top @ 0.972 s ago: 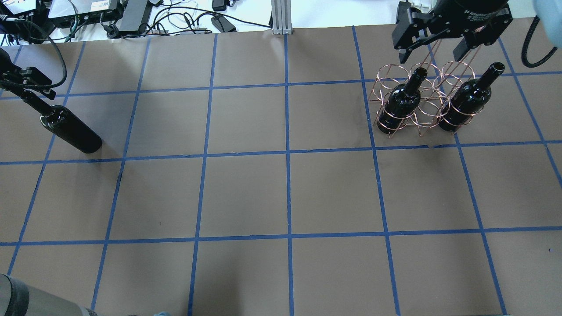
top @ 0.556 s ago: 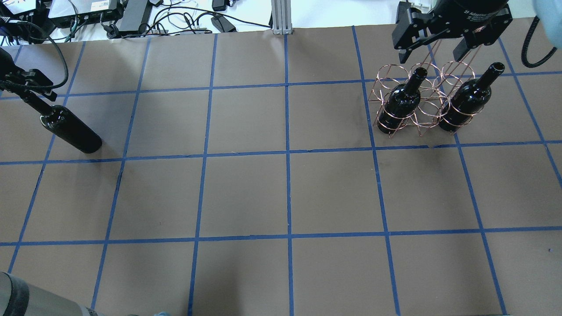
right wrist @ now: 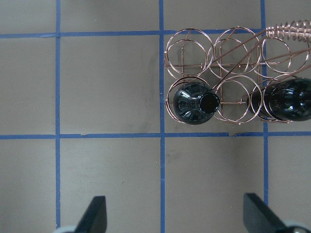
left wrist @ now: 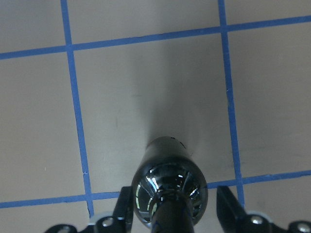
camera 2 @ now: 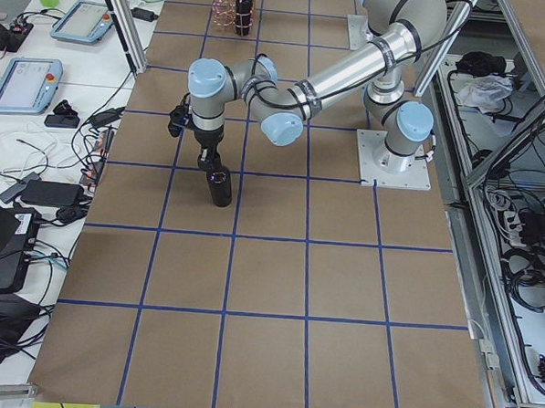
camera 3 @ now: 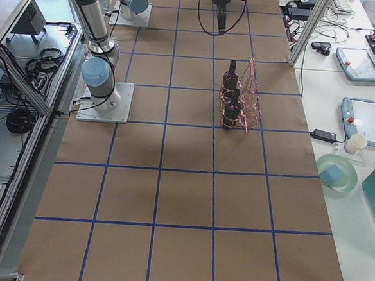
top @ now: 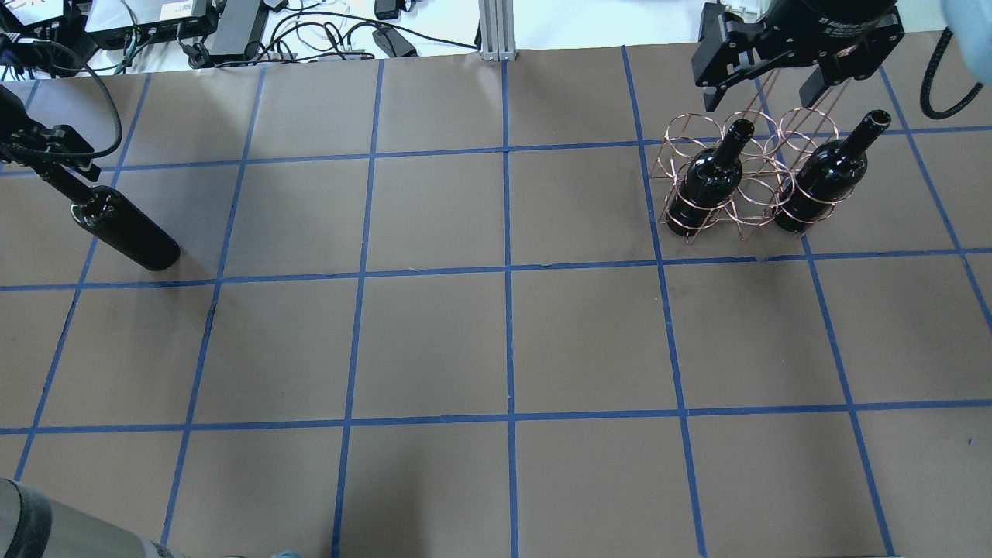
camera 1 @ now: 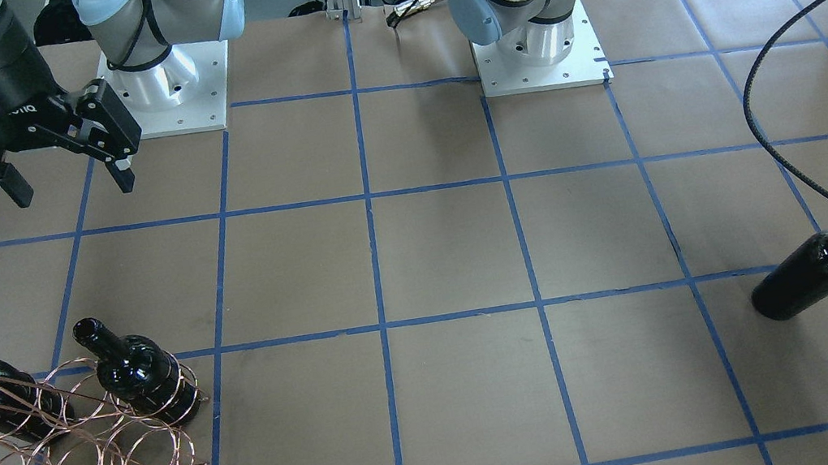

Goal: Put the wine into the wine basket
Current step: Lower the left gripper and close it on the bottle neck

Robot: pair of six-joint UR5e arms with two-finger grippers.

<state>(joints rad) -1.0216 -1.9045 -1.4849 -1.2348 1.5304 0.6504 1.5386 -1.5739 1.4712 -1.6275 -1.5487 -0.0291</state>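
A near-black wine bottle (top: 124, 232) stands upright at the table's far left; it also shows in the front view (camera 1: 799, 282) and the left wrist view (left wrist: 167, 189). My left gripper (top: 62, 159) is open, with a finger on each side of the bottle's neck and a small gap to each. The copper wire wine basket (top: 686, 128) stands at the far right and holds two identical bottles (top: 709, 182) (top: 825, 174) upright in its front hoops. My right gripper (top: 759, 99) is open and empty, hovering above the basket's far side (right wrist: 233, 48).
Cables and electronics (top: 232, 23) lie along the table's far edge beside an aluminium post (top: 494, 31). The two arm bases (camera 1: 166, 81) (camera 1: 537, 42) stand at the robot's side. A black hose (camera 1: 763, 98) loops above the table by the left arm.
My left gripper has shifted slightly at the bottle's neck. The bottle has not moved. The right gripper and the basket are as before.
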